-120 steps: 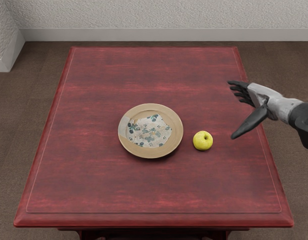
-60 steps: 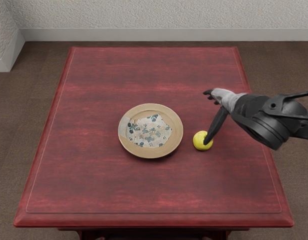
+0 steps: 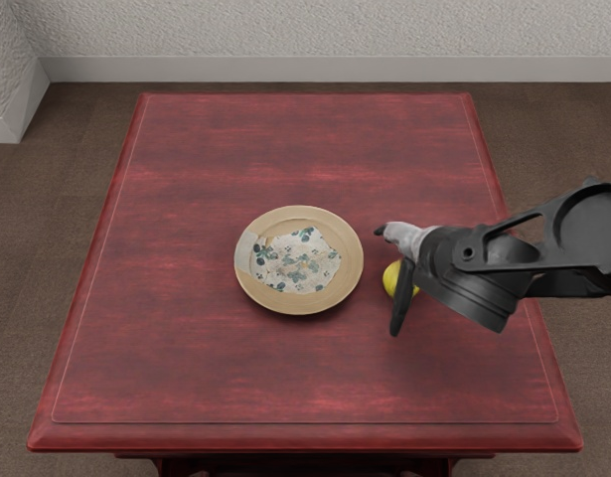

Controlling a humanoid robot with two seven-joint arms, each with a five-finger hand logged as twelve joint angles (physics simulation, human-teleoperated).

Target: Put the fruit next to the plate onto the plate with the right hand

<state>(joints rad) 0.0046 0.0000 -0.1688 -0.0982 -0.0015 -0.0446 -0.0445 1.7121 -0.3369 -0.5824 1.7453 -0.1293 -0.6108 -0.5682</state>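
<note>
Head view: the apple sits on the table just beside the plate, on the plate's right and apart from its rim, mostly hidden by the right hand. The hand hangs over the fruit, released and holding nothing: the thumb runs straight down past the apple's near side and is not curled on it. The left arm is not in view

The apple looks firm, smooth and light for this hand, and likely to roll or slip if nudged from one side. It would be best taken across its widest part, thumb against fingers, from above. It is nearly round, so it has no real long axis. Its stem end is covered, so which way it points cannot be told
</note>
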